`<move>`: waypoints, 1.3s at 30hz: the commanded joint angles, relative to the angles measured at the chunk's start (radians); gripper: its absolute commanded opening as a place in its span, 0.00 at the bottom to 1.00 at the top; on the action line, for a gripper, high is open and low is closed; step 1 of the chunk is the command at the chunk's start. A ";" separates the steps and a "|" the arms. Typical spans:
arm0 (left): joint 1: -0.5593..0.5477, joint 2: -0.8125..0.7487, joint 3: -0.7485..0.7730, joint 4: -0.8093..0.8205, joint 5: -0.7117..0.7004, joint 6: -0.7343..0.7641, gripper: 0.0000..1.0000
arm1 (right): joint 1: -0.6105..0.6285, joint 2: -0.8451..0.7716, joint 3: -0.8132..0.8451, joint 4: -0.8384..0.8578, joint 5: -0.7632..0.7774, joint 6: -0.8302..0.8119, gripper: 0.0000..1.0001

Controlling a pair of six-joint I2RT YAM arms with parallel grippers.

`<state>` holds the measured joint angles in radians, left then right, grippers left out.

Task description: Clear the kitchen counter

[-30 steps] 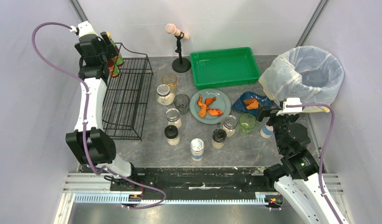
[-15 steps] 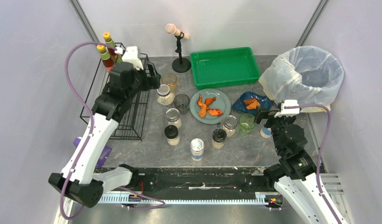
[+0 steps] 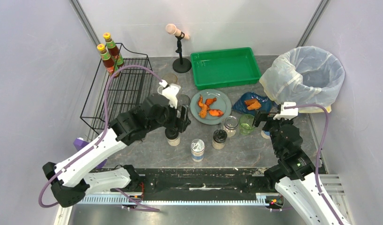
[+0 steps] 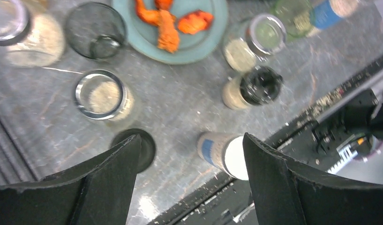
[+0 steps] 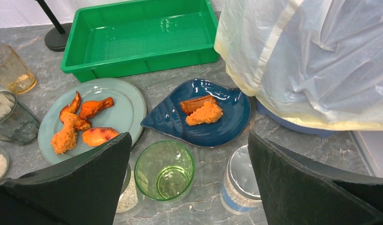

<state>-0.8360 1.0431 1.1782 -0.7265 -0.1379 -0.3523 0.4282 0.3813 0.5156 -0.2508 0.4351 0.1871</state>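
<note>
Left gripper [image 4: 192, 150], jaws spread and empty: lowering here, its fingers [image 4: 110, 187] could topple the black-lidded glass jar [image 4: 146, 147] or the white-capped, blue-labelled jar [image 4: 224, 154] crowding just beside them.

from above, the left arm [image 3: 128, 126] covered most of the pale amber glass [image 3: 169, 76], and the left hand [image 3: 179, 121] hid the top of the black-lidded spice jar [image 3: 173, 139]. the right hand [image 3: 264, 117] covered most of the blue-labelled silver-lidded jar [image 3: 264, 134]. the left wrist view was blurred; its top edge cut off the round grey-green plate [image 4: 217, 23], and a black finger [image 4: 110, 187] hid part of the black-lidded spice jar. in the right wrist view the dark glass tumbler [image 5: 14, 122] was cut by the left edge, and the white plastic bin liner [image 5: 320, 56] ran off the top and right.
</note>
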 commanded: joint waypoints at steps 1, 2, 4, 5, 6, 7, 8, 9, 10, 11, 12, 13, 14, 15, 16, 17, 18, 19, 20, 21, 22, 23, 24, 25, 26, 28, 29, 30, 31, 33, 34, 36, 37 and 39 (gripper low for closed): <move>-0.128 -0.001 -0.028 -0.011 -0.048 -0.080 0.86 | 0.004 0.017 0.040 -0.007 0.051 0.073 0.98; -0.156 0.003 -0.037 -0.005 -0.061 -0.083 0.86 | 0.004 0.022 0.040 -0.010 0.053 0.074 0.98; -0.194 0.012 -0.048 0.001 -0.072 -0.086 0.86 | 0.004 0.030 0.043 -0.027 0.064 0.079 0.98; -0.210 0.019 -0.051 0.001 -0.074 -0.085 0.86 | 0.003 0.037 0.044 -0.037 0.068 0.083 0.98; -0.230 0.026 -0.055 0.001 -0.077 -0.086 0.86 | 0.003 0.041 0.043 -0.048 0.068 0.086 0.98; -0.248 0.036 -0.062 0.004 -0.081 -0.083 0.86 | 0.004 0.043 0.041 -0.055 0.068 0.090 0.98; -0.268 0.046 -0.070 0.009 -0.082 -0.077 0.86 | 0.003 0.046 0.037 -0.059 0.071 0.100 0.98; -0.285 0.056 -0.075 0.013 -0.084 -0.072 0.86 | 0.003 0.046 0.034 -0.061 0.070 0.105 0.98; -0.298 0.067 -0.080 0.018 -0.089 -0.071 0.86 | 0.003 0.047 0.034 -0.062 0.068 0.108 0.98; -0.310 0.078 -0.087 0.021 -0.090 -0.072 0.86 | 0.003 0.048 0.035 -0.062 0.065 0.110 0.98; -0.321 0.091 -0.090 0.022 -0.090 -0.073 0.86 | 0.003 0.049 0.037 -0.065 0.064 0.109 0.98; -0.330 0.104 -0.091 0.023 -0.090 -0.075 0.86 | 0.003 0.050 0.038 -0.063 0.064 0.108 0.98; -0.344 0.116 -0.091 0.021 -0.092 -0.079 0.86 | 0.003 0.050 0.038 -0.065 0.067 0.106 0.98; -0.357 0.131 -0.091 0.022 -0.098 -0.084 0.86 | 0.003 0.052 0.038 -0.065 0.067 0.105 0.98; -0.374 0.146 -0.093 0.024 -0.111 -0.092 0.86 | 0.003 0.052 0.036 -0.065 0.068 0.101 0.98; -0.390 0.165 -0.094 0.028 -0.127 -0.100 0.86 | 0.003 0.055 0.033 -0.064 0.066 0.097 0.98; -0.399 0.182 -0.092 0.030 -0.140 -0.109 0.86 | 0.003 0.058 0.031 -0.064 0.064 0.095 0.98; -0.405 0.206 -0.086 0.029 -0.146 -0.121 0.86 | 0.003 0.066 0.033 -0.064 0.055 0.093 0.98; -0.410 0.230 -0.079 0.031 -0.149 -0.136 0.86 | 0.004 0.071 0.037 -0.066 0.038 0.089 0.98; -0.415 0.250 -0.072 0.030 -0.151 -0.145 0.86 | 0.003 0.076 0.040 -0.066 0.025 0.086 0.98; -0.423 0.271 -0.068 0.034 -0.161 -0.154 0.86 | 0.002 0.077 0.041 -0.066 0.015 0.082 0.98; -0.429 0.287 -0.065 0.038 -0.175 -0.160 0.86 | 0.003 0.075 0.039 -0.064 0.014 0.081 0.98; -0.431 0.309 -0.062 0.037 -0.191 -0.168 0.86 | 0.003 0.073 0.037 -0.061 0.014 0.080 0.98; -0.431 0.324 -0.060 0.034 -0.217 -0.182 0.86 | 0.004 0.070 0.035 -0.060 0.010 0.078 0.98; -0.433 0.335 -0.060 0.034 -0.237 -0.191 0.86 | 0.003 0.067 0.035 -0.059 0.005 0.071 0.98; -0.432 0.356 -0.058 0.033 -0.278 -0.205 0.85 | 0.004 0.058 0.032 -0.059 -0.001 0.060 0.98; -0.432 0.365 -0.056 0.033 -0.284 -0.215 0.84 | 0.003 0.055 0.031 -0.060 -0.001 0.054 0.98; -0.432 0.374 -0.050 0.033 -0.280 -0.219 0.82 | 0.004 0.049 0.031 -0.060 0.000 0.047 0.98; -0.431 0.381 -0.044 0.034 -0.273 -0.224 0.81 | 0.003 0.047 0.031 -0.059 0.001 0.042 0.98; -0.433 0.396 -0.036 0.033 -0.256 -0.235 0.76 | 0.003 0.042 0.031 -0.060 0.002 0.032 0.98; -0.433 0.400 -0.033 0.033 -0.250 -0.240 0.73 | 0.004 0.040 0.032 -0.060 0.003 0.029 0.98; -0.433 0.400 -0.022 0.025 -0.241 -0.246 0.61 | 0.003 0.036 0.036 -0.061 0.006 0.022 0.98; -0.433 0.396 -0.015 0.012 -0.238 -0.248 0.55 | 0.004 0.035 0.038 -0.060 0.006 0.018 0.98; -0.433 0.379 0.021 -0.023 -0.236 -0.246 0.47 | 0.004 0.032 0.040 -0.057 0.007 0.010 0.98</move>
<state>-1.2648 1.4445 1.1130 -0.7300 -0.3614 -0.5491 0.4282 0.4244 0.5186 -0.3283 0.4423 0.2276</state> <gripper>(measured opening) 0.636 0.979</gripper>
